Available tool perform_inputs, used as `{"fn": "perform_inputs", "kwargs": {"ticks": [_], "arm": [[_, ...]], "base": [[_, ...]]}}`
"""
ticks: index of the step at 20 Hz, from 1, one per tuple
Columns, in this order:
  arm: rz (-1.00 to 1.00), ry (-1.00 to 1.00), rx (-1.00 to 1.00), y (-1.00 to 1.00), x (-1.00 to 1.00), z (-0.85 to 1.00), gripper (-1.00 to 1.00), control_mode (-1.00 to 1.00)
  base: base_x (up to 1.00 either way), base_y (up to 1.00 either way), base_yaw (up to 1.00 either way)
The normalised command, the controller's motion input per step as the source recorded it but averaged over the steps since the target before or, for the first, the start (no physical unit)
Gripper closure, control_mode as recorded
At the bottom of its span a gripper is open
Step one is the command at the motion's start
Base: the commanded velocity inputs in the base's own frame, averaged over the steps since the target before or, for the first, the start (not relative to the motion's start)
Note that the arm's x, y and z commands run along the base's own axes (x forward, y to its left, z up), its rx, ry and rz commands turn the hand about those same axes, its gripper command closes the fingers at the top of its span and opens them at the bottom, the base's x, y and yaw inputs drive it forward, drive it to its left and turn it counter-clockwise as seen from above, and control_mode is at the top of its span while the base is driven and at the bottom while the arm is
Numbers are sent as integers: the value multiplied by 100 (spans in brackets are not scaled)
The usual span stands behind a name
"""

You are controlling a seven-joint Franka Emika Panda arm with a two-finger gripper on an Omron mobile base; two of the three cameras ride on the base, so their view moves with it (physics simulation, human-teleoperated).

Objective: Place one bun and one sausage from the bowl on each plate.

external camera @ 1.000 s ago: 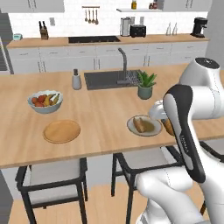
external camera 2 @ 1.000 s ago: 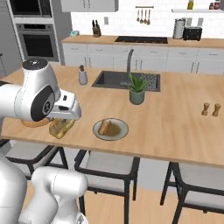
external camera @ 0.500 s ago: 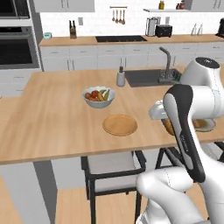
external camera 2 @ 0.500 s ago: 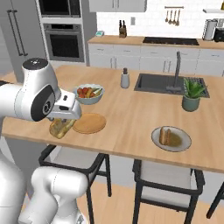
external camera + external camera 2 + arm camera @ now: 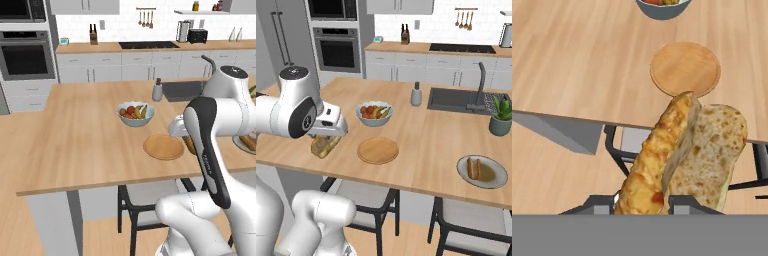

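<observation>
My gripper (image 5: 643, 202) is shut on a tan-golden bun (image 5: 662, 155), which is split lengthwise and hangs over the counter's front edge. From the right base view the gripper (image 5: 326, 142) holds the bun (image 5: 323, 146) just left of the tan wooden plate (image 5: 378, 150), which is bare. That plate (image 5: 685, 68) lies beyond the bun's tip in the hand view. The grey-white plate (image 5: 482, 171) at the right carries another bun (image 5: 474, 168) with what looks like a sausage against it. The bowl is in view.
A pale bowl of bananas and red fruit (image 5: 374, 113) stands behind the tan plate (image 5: 163, 146). Further back are a small grey bottle (image 5: 416, 94), the sink (image 5: 466, 100) and a potted plant (image 5: 501, 120). Dark chairs (image 5: 627, 145) stand under the counter's front edge.
The base has driven left along the counter, so the whole scene has slid right in both base views. The tan plate now lies close to the gripper. The bun stays gripped.
</observation>
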Motion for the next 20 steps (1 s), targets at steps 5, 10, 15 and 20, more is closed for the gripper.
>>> {"fn": "perform_inputs", "kwargs": {"ticks": [5, 10, 15, 20], "arm": [[-16, 0, 0, 2, 33, -13, 100, -100], [-6, 1, 0, 5, 100, -39, 100, -100], [10, 15, 0, -11, 100, -62, 100, -100], [13, 11, -2, -3, 85, -56, 100, -100]], "base": [[9, 0, -3], [0, 0, 0], [0, 0, 0], [0, 0, 0]]}}
